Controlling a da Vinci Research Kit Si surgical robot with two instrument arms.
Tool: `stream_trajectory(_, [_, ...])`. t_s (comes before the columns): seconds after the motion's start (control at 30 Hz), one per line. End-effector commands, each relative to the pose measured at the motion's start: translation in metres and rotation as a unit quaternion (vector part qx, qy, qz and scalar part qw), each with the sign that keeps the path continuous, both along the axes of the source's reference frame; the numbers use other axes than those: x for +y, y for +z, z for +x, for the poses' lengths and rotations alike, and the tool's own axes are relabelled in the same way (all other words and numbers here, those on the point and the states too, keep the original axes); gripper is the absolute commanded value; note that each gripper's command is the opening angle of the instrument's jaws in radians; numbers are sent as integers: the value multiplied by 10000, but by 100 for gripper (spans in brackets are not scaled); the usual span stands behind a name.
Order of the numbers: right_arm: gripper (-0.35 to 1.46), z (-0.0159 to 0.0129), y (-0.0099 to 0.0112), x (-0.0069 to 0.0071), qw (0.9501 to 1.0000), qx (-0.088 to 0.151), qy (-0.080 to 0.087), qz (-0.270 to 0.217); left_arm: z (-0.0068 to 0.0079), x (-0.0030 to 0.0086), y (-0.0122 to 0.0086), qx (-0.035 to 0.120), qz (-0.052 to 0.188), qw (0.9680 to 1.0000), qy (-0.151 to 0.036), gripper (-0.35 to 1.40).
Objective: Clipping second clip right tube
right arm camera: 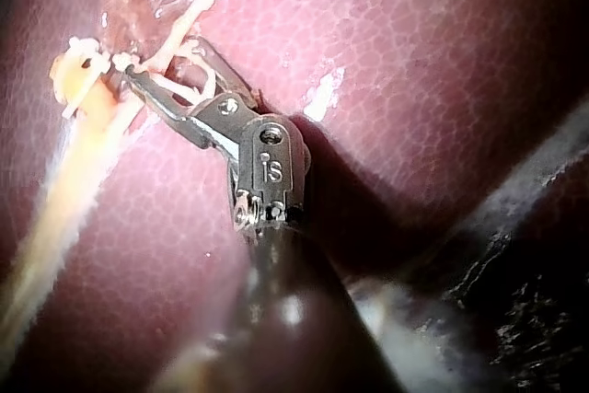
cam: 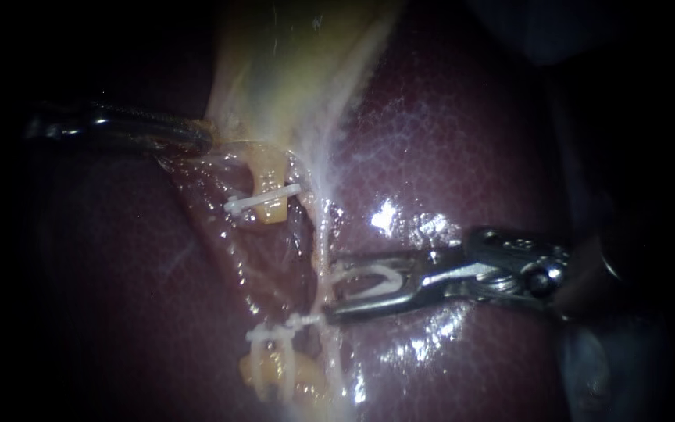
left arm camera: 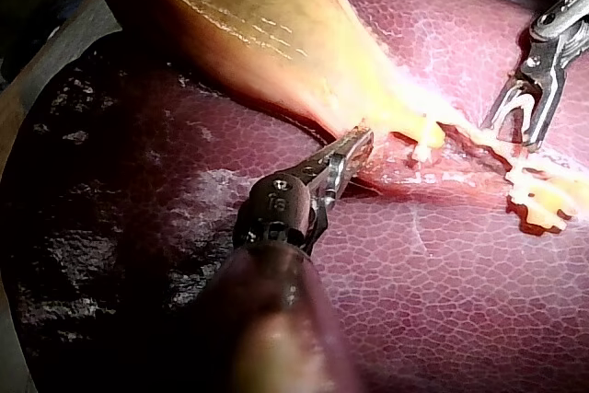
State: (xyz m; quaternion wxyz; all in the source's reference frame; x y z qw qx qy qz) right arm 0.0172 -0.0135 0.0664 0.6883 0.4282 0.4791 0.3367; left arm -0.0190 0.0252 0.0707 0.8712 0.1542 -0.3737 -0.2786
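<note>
- Right instrument (cam: 330, 295) is holding a white clip (cam: 375, 280) in its spread jaws, with the tips lying at the pale right tube (cam: 323, 242) so the clip can straddle it.
- Left instrument (cam: 206, 137) is clenching the gallbladder (cam: 291, 70), probably stretching that tube.
- Upper clip (cam: 263, 199) and lower clip (cam: 275, 334) are sitting just beside, crowding the approach.

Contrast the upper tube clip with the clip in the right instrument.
The upper clip is closed flat across a yellow tube; the held clip gapes open. The upper clip lies free of instruments; the held clip sits between the right instrument's jaws. Both are white.
</note>
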Motion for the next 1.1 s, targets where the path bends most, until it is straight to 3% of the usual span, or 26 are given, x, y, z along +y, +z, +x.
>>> stream_trajectory(0.03, [49, 3, 0, 0, 10000, 34, 17, 65, 0, 0, 0, 1, 0, 10000, 0, -35])
stream_trajectory(0.27, [49, 21, -4, -3, 9976, 510, 169, 444, 0, 0, 0, 1, 0, 10000, 0, -35])
stream_trajectory(0.47, [49, 31, -21, -8, 9938, 847, 135, 706, 0, 0, 0, 1, 0, 10000, 0, -35])
stream_trajectory(0.77, [49, 33, -59, -6, 9902, 1105, 178, 834, 0, 0, 0, 2, 23, 10000, -18, -35])
stream_trajectory(1.1, [43, 30, -69, 0, 9891, 1169, 198, 877, 0, 0, 0, 1, 23, 10000, -17, -35])
